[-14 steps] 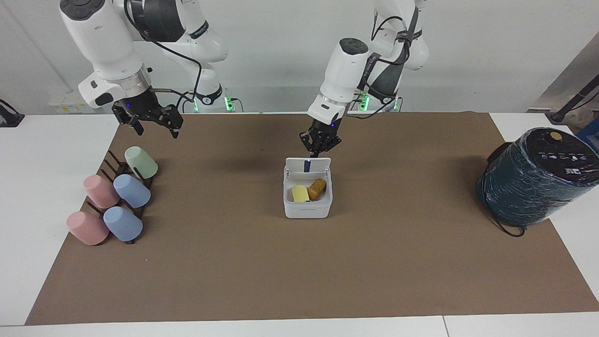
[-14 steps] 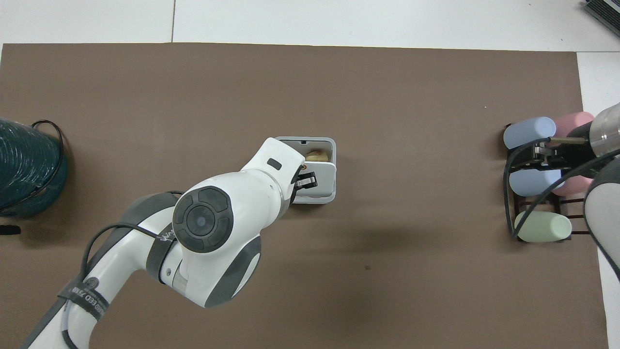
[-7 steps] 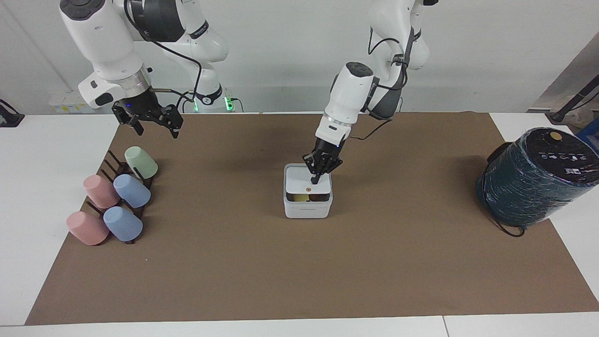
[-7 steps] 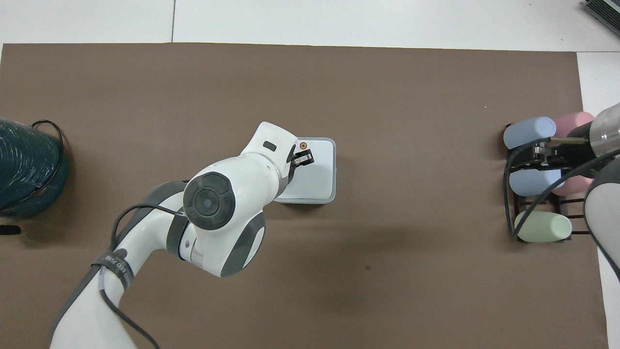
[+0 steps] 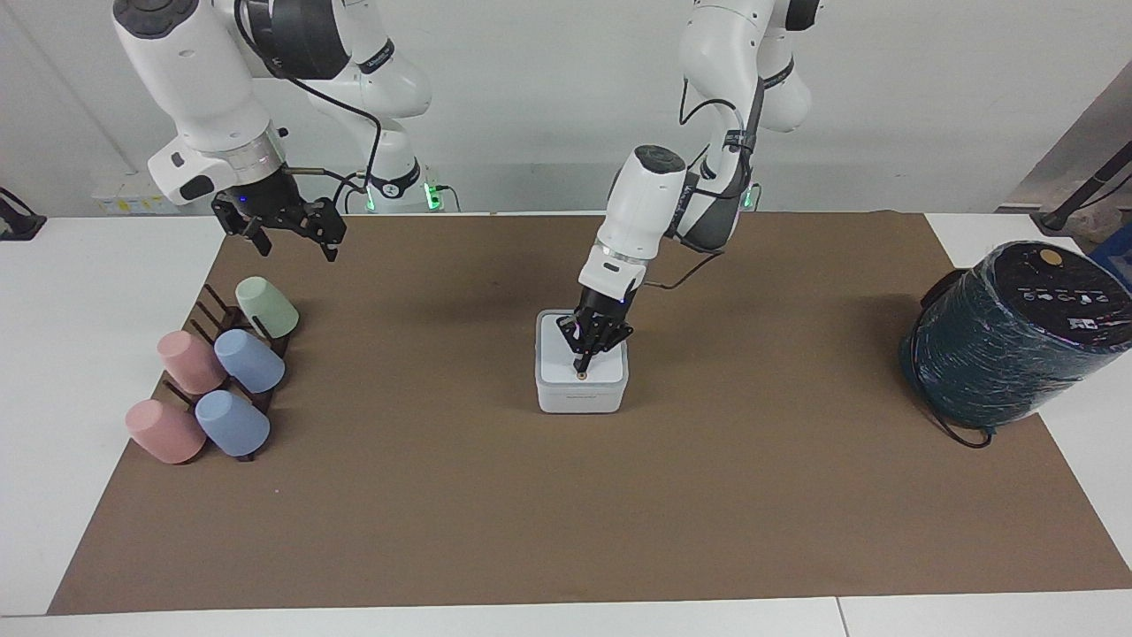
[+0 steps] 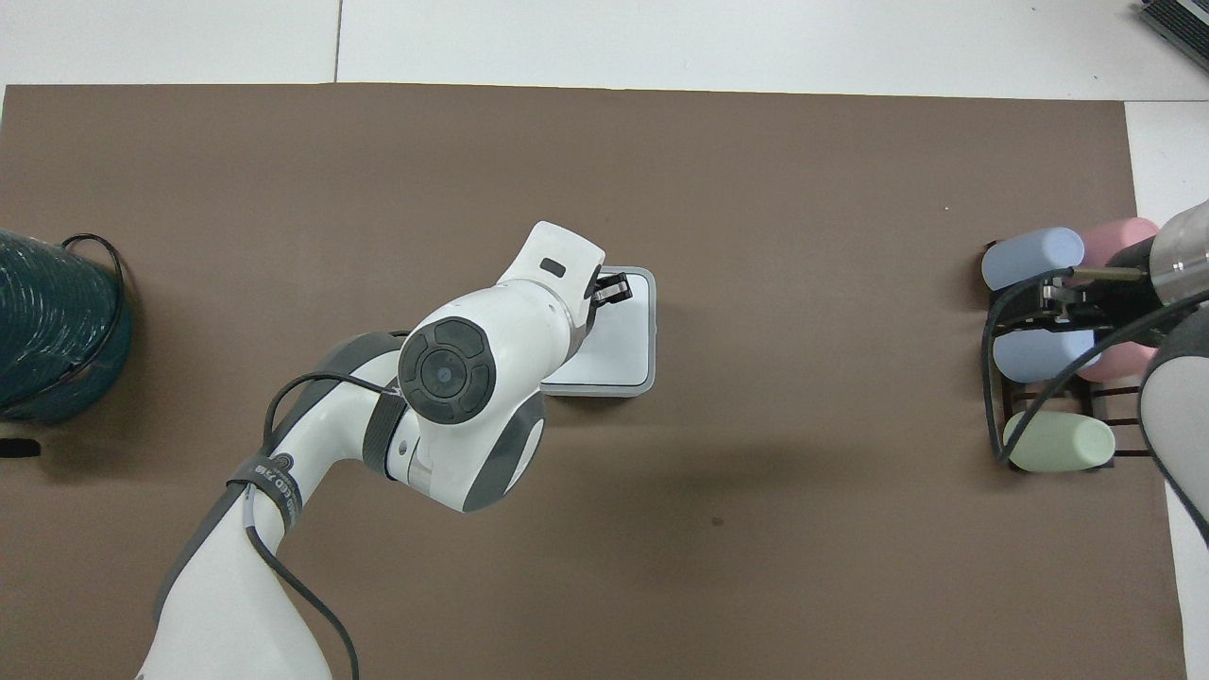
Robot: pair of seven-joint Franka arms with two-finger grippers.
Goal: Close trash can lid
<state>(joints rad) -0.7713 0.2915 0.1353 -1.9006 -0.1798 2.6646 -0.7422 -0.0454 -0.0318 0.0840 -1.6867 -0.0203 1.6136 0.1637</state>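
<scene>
The small white trash can stands mid-table on the brown mat. Its white lid lies flat on top, and its orange-brown dot faces up at the edge farther from the robots. My left gripper is shut, points down and touches the lid just beside the dot. In the overhead view the left gripper covers the farther end of the lid. My right gripper waits open in the air over the cup rack; it also shows in the overhead view.
A dark rack with green, pink and blue cups lying on it stands at the right arm's end. A large dark teal cylinder with a black cable stands at the left arm's end.
The lid swung down from upright to flat on the can, hiding the yellow and brown items inside. My left gripper followed it down and outward. The right arm has not moved.
</scene>
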